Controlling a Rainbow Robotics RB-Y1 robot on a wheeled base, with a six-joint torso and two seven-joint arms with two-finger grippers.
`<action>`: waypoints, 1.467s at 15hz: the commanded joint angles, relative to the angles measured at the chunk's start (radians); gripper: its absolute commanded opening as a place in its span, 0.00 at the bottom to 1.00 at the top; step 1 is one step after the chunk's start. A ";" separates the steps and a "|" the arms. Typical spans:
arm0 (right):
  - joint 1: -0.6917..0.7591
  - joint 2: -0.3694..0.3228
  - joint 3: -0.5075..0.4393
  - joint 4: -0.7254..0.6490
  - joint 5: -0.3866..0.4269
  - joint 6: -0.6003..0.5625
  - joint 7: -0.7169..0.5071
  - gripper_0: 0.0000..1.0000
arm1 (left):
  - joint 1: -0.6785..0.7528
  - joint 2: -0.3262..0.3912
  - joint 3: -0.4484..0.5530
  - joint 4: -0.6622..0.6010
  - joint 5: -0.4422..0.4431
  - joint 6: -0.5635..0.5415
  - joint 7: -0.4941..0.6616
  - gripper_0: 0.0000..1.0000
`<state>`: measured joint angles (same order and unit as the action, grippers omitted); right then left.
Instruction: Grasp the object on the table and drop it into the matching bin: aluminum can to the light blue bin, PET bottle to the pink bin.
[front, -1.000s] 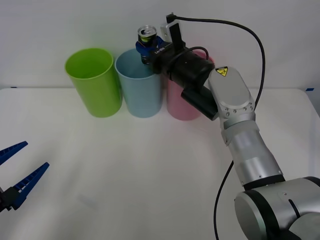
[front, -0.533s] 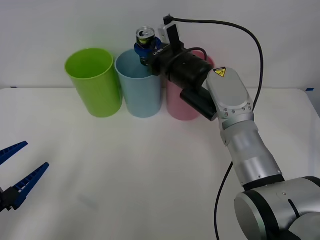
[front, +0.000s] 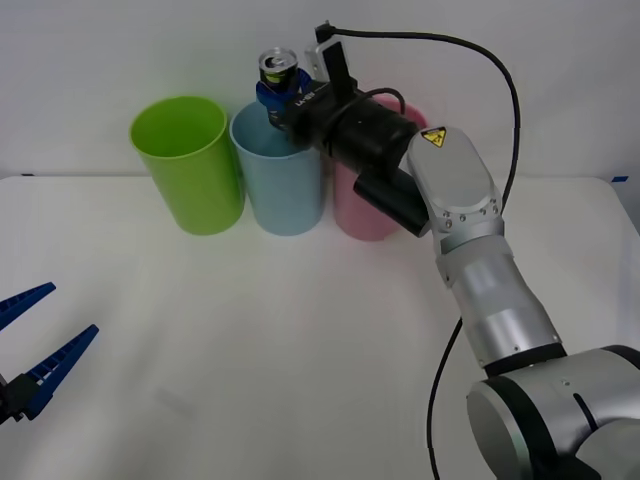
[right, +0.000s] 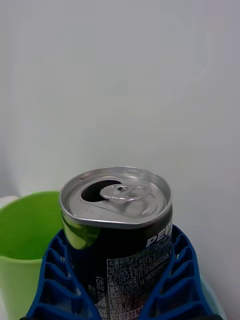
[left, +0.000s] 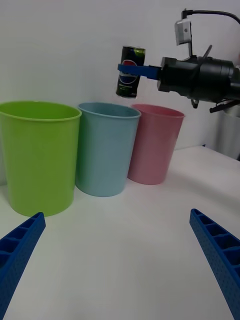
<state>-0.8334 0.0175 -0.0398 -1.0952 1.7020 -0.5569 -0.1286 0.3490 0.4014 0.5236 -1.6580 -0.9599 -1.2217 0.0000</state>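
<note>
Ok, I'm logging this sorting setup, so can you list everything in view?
can: one, dark with silver top, held in the air above the light blue bin
light blue bin: one, middle of the row at the table's far side
pink bin: one, right of the blue one
green bin: one, lime, left end of the row
table: one, white
right gripper: blue fingers shut on the can
left gripper: blue fingers open, low at the near left
</note>
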 joint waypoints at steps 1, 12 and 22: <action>-0.029 0.000 -0.002 0.023 -0.005 -0.005 0.001 0.00 | 0.000 0.000 0.000 0.000 0.000 0.000 0.000 1.00; -0.176 0.000 -0.101 0.219 -0.027 -0.009 0.066 0.28 | 0.000 0.000 0.000 0.000 0.000 0.000 0.000 1.00; -0.098 0.000 -0.069 0.146 -0.071 -0.055 0.089 1.00 | 0.000 0.000 0.000 0.000 0.000 0.000 0.000 1.00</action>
<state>-0.9532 0.0175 -0.1241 -0.9195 1.6351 -0.6064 -0.0373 0.3491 0.4014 0.5236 -1.6581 -0.9599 -1.2217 0.0000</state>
